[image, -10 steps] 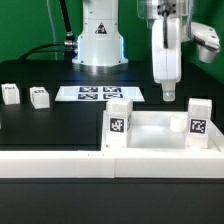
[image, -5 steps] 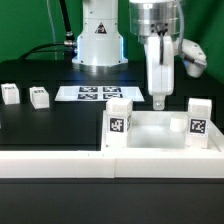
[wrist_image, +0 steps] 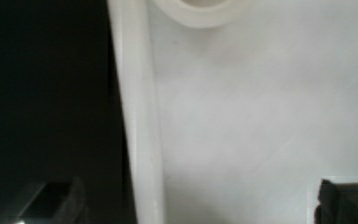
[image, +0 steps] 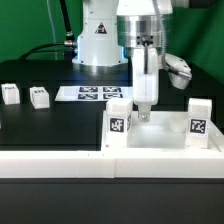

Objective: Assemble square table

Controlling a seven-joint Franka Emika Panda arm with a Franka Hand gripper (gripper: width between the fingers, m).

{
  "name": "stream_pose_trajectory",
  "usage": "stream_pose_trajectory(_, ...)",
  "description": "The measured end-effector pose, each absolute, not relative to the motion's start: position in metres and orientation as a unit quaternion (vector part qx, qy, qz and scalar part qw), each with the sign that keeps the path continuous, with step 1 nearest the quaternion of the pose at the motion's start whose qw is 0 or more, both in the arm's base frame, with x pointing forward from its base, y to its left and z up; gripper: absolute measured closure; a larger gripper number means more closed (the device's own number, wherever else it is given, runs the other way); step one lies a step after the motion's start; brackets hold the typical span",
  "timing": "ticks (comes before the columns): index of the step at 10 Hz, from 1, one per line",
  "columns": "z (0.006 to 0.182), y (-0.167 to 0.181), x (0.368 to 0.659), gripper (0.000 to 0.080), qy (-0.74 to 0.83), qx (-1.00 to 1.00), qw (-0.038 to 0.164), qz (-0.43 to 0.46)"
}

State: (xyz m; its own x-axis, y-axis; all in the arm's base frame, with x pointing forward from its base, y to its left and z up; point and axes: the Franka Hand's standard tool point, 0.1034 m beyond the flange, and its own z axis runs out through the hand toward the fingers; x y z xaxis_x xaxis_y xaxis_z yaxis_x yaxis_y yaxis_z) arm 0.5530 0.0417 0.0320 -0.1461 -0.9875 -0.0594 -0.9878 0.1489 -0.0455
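The white square tabletop (image: 160, 140) lies at the front of the exterior view's right. Two tagged white legs stand upright on it, one on the left (image: 119, 122) and one on the right (image: 197, 120). Two loose legs (image: 10, 93) (image: 39, 97) lie on the black table at the left. My gripper (image: 143, 110) hangs low over the top's far rim, beside the left upright leg. In the wrist view the gripper (wrist_image: 201, 205) is open, its fingertips (wrist_image: 51, 200) wide apart astride the rim (wrist_image: 140, 120), with a round socket (wrist_image: 202, 10) ahead.
The marker board (image: 98, 94) lies flat behind the tabletop, in front of the white robot base (image: 98, 40). A white ledge (image: 50, 160) runs along the table's front edge.
My gripper has moved toward the exterior view's left and down, from above the top's right part to just over its far rim near the left upright leg.
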Motion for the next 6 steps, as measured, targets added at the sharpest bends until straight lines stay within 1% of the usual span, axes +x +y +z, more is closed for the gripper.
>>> stream_pose_trajectory(1,0.033,0.043,0.552,0.015,0.759,-0.649,0.043,-0.001)
stream_pose_trajectory(2,0.029,0.05,0.55,0.015,0.757,-0.652,0.041,0.001)
stream_pose_trajectory(3,0.025,0.054,0.547,0.015,0.753,-0.657,0.031,0.014)
stream_pose_trajectory(6,0.019,0.053,0.543,0.015,0.752,-0.658,0.02,0.031)
